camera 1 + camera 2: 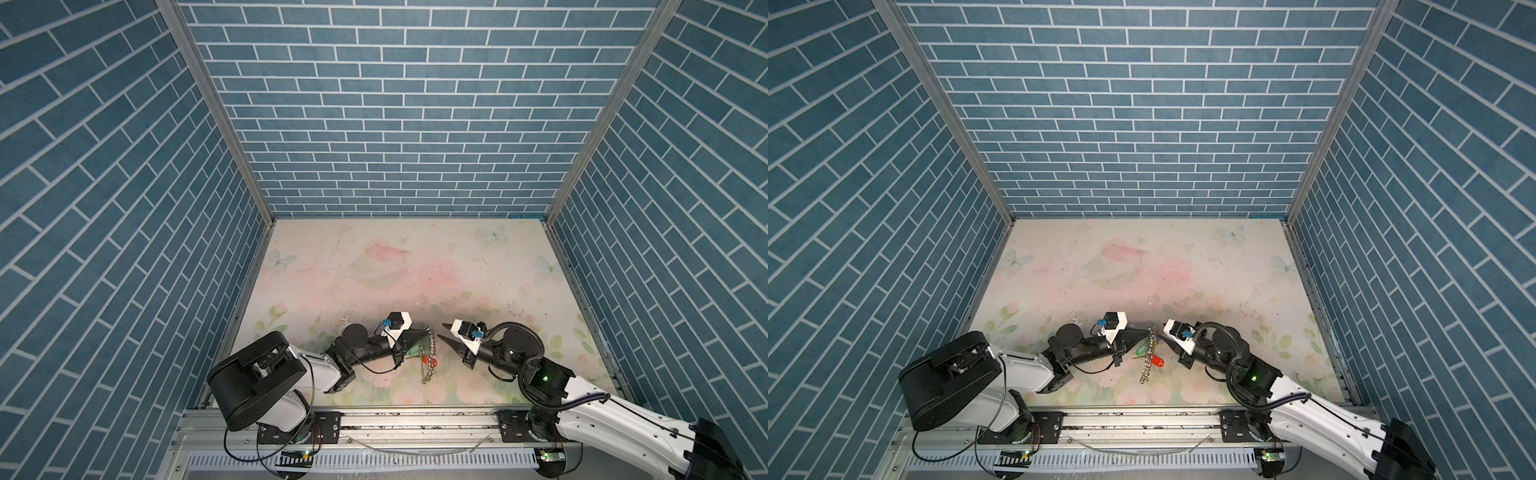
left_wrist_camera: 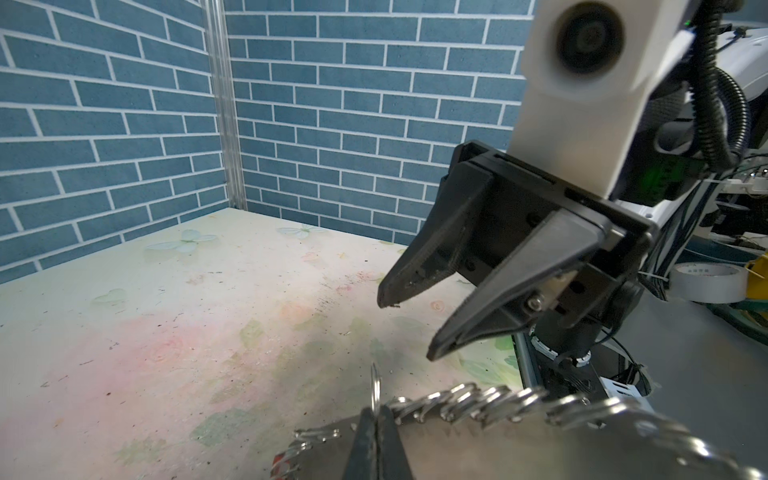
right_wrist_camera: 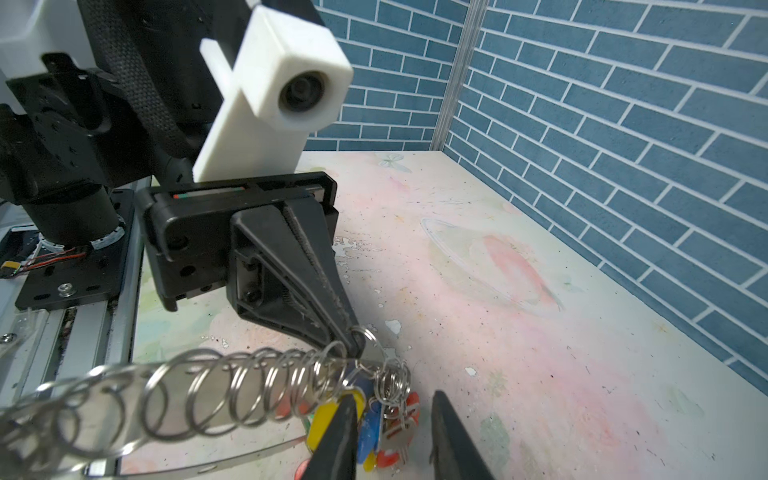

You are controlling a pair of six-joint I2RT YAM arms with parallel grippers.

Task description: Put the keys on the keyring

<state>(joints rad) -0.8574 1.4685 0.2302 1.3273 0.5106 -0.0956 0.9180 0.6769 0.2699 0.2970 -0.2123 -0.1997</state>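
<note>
The flat dark grey oval keyring plate (image 3: 124,419), its rim strung with silver wire rings (image 3: 245,390), is held raised above the floral-printed tabletop (image 1: 374,270). It is pinched at the rim by the left gripper (image 3: 353,340), whose jaws are pressed together on it. The right gripper (image 2: 409,326) is noted just beside the plate, jaws spread, with nothing between them. The yellow-tagged key (image 3: 324,419) is observed in a cluster with a blue tag (image 3: 368,436) and a red tag (image 3: 386,459) beneath the plate's rim. Its attachment cannot be determined.
</note>
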